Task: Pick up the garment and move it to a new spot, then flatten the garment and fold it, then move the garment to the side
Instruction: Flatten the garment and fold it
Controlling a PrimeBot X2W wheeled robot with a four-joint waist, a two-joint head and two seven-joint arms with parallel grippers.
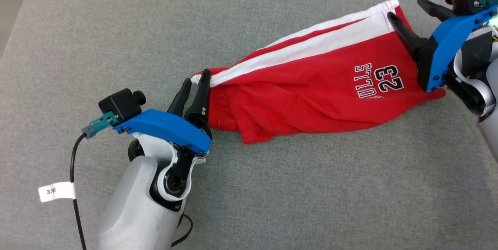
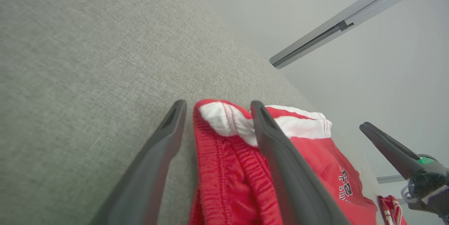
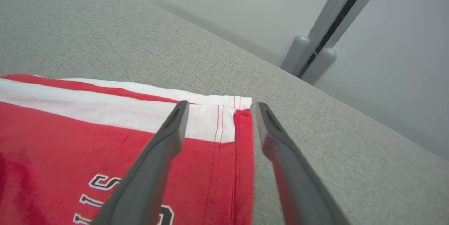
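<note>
The red shorts point(image 1: 311, 90) lie stretched out on the grey cushion point(image 1: 116, 28); the left gripper point(image 1: 195, 82) stands spread around their waistband corner; the right gripper point(image 1: 405, 8), fingers apart, straddles the hem corner.

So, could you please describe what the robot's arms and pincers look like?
Each arm has a pale forearm, a bright blue bracket and a small black camera at the wrist. The left pincer and the right pincer each have two long, dark, tapering fingers. A black cable with a teal plug runs from the left camera, carrying a white printed tag.
</note>
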